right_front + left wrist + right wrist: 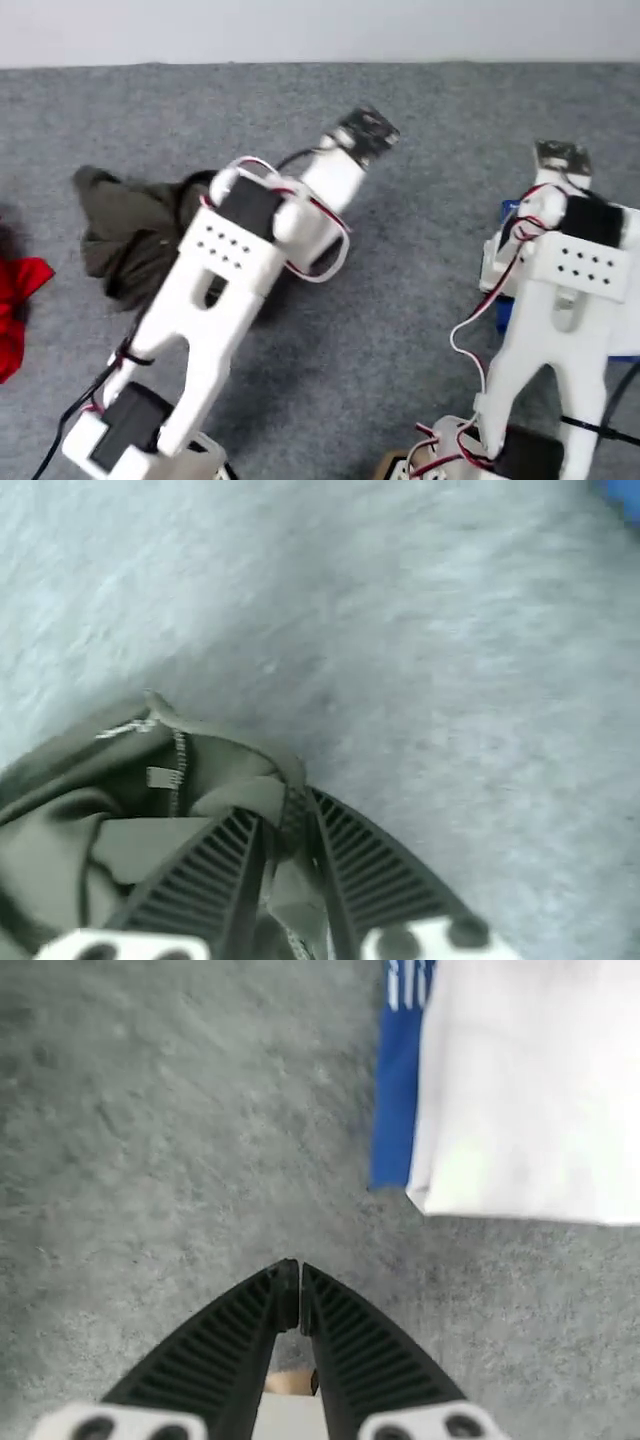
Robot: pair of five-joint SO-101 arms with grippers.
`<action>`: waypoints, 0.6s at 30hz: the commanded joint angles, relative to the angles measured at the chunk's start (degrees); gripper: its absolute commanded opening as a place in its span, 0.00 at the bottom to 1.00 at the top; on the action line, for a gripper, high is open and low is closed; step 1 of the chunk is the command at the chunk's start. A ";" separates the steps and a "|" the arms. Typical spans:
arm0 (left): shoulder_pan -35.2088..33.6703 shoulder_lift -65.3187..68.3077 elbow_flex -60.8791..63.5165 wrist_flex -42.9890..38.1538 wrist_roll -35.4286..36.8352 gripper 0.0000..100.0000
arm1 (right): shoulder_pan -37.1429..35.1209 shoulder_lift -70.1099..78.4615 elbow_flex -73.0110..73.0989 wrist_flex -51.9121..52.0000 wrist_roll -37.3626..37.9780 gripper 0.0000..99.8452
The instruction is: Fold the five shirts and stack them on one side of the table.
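Grey felt table (430, 220) from above: a crumpled olive shirt (125, 235) lies under the left arm. Left wrist view: the left gripper (290, 815) is clamped on the shirt's edge; a slow pull should spread it flat. Right wrist view: the right gripper (298, 1275) is closed and empty, near a folded white shirt (530, 1090) lying on a blue shirt (395, 1100).

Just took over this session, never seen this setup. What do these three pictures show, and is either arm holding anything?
Two white robot arms stand at a grey table. The overhead picture comes from a fixed camera; the other two from cameras on each arm's wrist. The left gripper has its fingers shut on an olive shirt. The right gripper is shut, holding nothing, near a folded white shirt overlapping a blue shirt. A red shirt lies at the overhead picture's left edge.
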 commanded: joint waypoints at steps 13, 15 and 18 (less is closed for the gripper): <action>5.01 -17.05 -3.38 2.02 -0.18 0.01 | 3.38 -15.43 8.53 2.24 8.88 0.01; 1.49 -19.25 -3.38 3.16 -0.18 0.01 | 3.30 -15.78 8.88 2.15 8.88 0.01; -6.24 -21.45 -3.30 5.54 -0.44 0.01 | 3.03 -15.78 8.97 1.63 8.79 0.01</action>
